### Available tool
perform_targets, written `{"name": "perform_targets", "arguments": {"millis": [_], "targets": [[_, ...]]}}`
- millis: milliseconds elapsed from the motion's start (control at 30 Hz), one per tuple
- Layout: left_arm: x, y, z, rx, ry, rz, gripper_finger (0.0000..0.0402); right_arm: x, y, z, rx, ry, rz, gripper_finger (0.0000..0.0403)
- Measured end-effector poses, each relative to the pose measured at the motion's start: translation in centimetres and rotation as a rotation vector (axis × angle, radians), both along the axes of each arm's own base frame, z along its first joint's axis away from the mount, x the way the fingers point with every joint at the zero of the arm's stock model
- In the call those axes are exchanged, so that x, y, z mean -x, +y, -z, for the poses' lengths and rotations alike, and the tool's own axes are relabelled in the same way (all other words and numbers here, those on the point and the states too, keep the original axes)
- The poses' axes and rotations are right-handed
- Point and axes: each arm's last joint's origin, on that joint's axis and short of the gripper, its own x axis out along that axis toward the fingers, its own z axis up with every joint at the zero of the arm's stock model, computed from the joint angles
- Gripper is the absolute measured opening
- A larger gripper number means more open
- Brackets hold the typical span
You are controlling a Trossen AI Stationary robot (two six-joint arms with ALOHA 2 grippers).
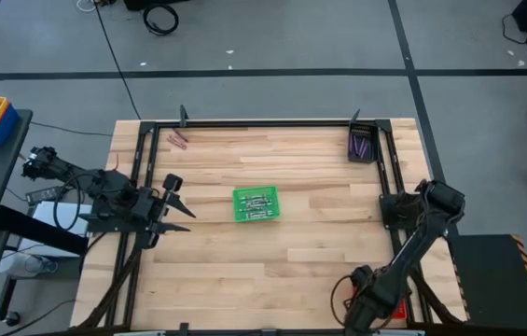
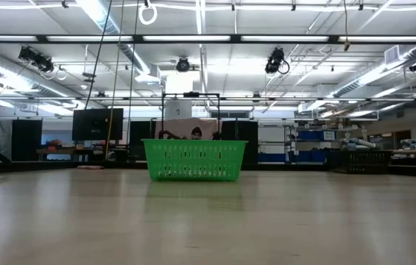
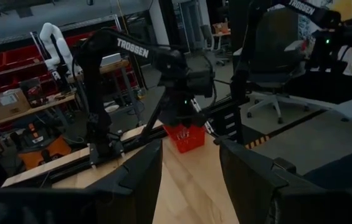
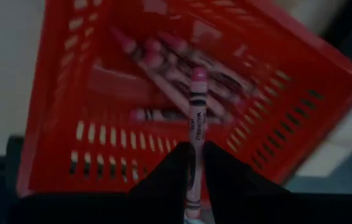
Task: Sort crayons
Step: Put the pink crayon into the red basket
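Red tray (image 4: 101, 93): pink crayons lie gathered inside, sorted by colour.
Right pincer (image 4: 195, 163): at tabletop's five o'clock, pink crayon (image 4: 194, 118) gripped over tray for dropping.
Left pincer (image 3: 191, 165): parked at nine o'clock, released.

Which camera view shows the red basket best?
The right wrist view: the red basket fills it, pink crayons inside. The left wrist view shows it small and far; the high view only a sliver; the low view nothing.
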Motion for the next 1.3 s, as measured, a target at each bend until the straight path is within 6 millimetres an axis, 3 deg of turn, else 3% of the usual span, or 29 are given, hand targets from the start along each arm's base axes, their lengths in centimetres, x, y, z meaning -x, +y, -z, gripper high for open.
{"name": "perform_targets", "arguments": {"millis": [133,267,367,500,600,700,800,867,1067,1300], "targets": [[0.0,0.0,0.0,0.000,-0.001,0.000,0.0173,0.1,-1.0,2.2,-0.025,-0.002,-0.022,0.0083],[0.0,0.0,0.0,0.012,0.007,0.001,0.0173,0.0,-1.8,2.4,-0.058,0.059,-0.047,0.0109],[0.0,0.0,0.4,0.031,0.056,-0.002,0.0173,-0.5,-2.4,0.8,-0.074,0.067,-0.074,0.0121],[-0.1,0.3,1.1,0.031,0.131,-0.094,0.0173,-1.4,-3.6,-3.2,0.020,0.005,-0.088,0.0122],[-0.3,1.1,1.5,0.065,0.177,-0.248,0.0173,-2.2,-4.9,-6.8,0.187,-0.158,-0.101,0.0122],[-0.7,2.1,2.2,0.123,0.238,-0.420,0.0173,-3.1,-6.6,-9.4,0.472,-0.432,-0.144,0.0122],[-1.4,3.2,3.2,0.188,0.330,-0.558,0.0173,-4.5,-8.2,-10.6,0.807,-0.746,-0.212,0.0121],[-1.9,4.1,4.1,0.239,0.410,-0.653,0.0173,-5.7,-9.2,-10.9,0.996,-0.857,-0.304,0.0121],[-3.3,7.5,7.1,0.420,0.519,-1.081,0.0173,-10.4,-13.3,-10.4,1.265,-0.793,-0.447,0.0121],[-3.6,12.7,11.2,0.534,0.434,-1.585,0.0173,-15.8,-20.6,-9.6,1.325,-0.687,-0.317,0.0123]]}}
